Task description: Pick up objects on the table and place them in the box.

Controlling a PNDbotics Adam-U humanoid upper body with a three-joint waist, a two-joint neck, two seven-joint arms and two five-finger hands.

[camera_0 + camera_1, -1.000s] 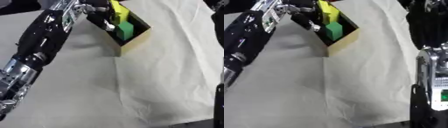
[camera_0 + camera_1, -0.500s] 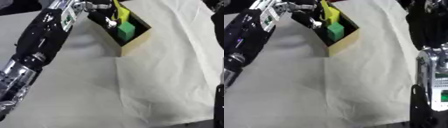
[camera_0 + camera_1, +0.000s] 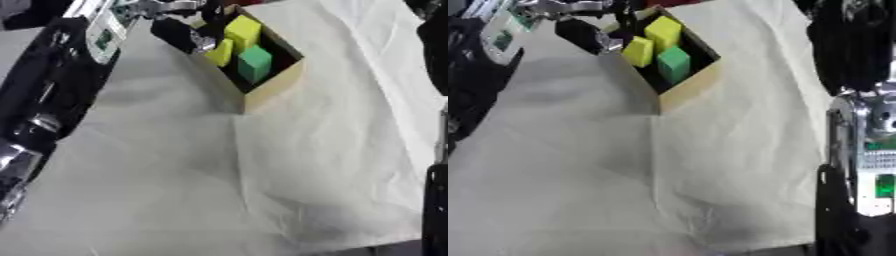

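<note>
Left eye view shows the left hand (image 3: 179,27) at the far left edge of the box (image 3: 276,87), hanging over that rim with its fingers pointing mostly sideways and only slightly down, toward the box's inside. Its fingers look curled close together, but whether they pinch the small yellow block (image 3: 219,52) just below and to their right or hang beside it, I cannot tell; the dark fingers blur into the dark inside of the box.

Outward from the hand, to its right and a little nearer the camera, the blocks sit inside the box: the small yellow block touching or nearly touching the fingertips, a bigger yellow block (image 3: 243,31) beyond it toward the far wall, and a green block (image 3: 255,62) just to the right of the small yellow one, upright against the near corner. The box's long axis runs slantwise, from the hand's side at the far left down to the near right corner.

The cloth (image 3: 262,175) nearer the camera shows no loose thing to pick up. The right arm (image 3: 859,100) stands at the right edge, well apart from the box; its hand shows only in part. The left hand is plainly the nearer one, so my judgement is that the placing falls to it, and its way out is up and back to the left, clear of the rim.
</note>
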